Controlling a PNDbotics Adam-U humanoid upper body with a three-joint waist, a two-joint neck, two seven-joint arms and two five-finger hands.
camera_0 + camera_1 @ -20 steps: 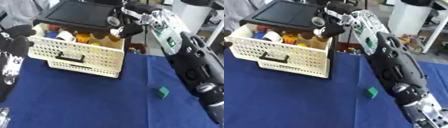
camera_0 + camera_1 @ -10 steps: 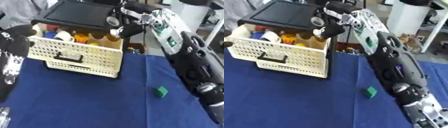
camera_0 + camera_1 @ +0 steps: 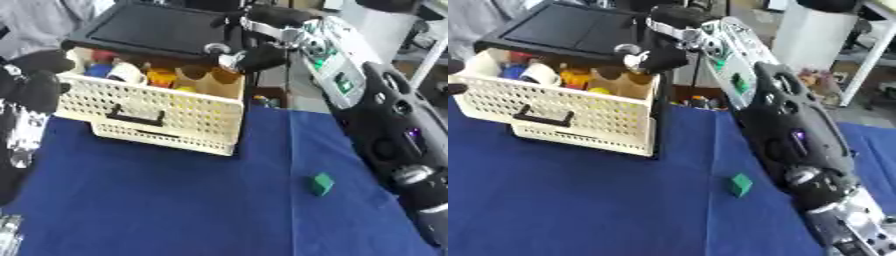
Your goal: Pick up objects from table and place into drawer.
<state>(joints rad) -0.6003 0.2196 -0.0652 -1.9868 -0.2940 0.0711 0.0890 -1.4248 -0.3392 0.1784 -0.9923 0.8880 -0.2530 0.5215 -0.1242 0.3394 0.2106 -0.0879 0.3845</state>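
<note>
Reaching over the far right corner of the pulled-out cream perforated drawer (image 3: 157, 107), the right hand (image 3: 254, 52) is hovering with fingers curled; whether it is pinching anything cannot be told. Sitting in the drawer are a white cup-like item (image 3: 127, 72), something blue (image 3: 98, 70), orange pieces (image 3: 162, 77) and a yellow one (image 3: 185, 89). A green block (image 3: 322, 183) is lying alone on the blue tablecloth (image 3: 175, 200), well apart from the drawer. The left hand (image 3: 35, 85) is hanging at the drawer's left end, fingers curled.

Blue tablecloth (image 3: 175, 200), white cabinet (image 3: 820, 30) behind
</note>
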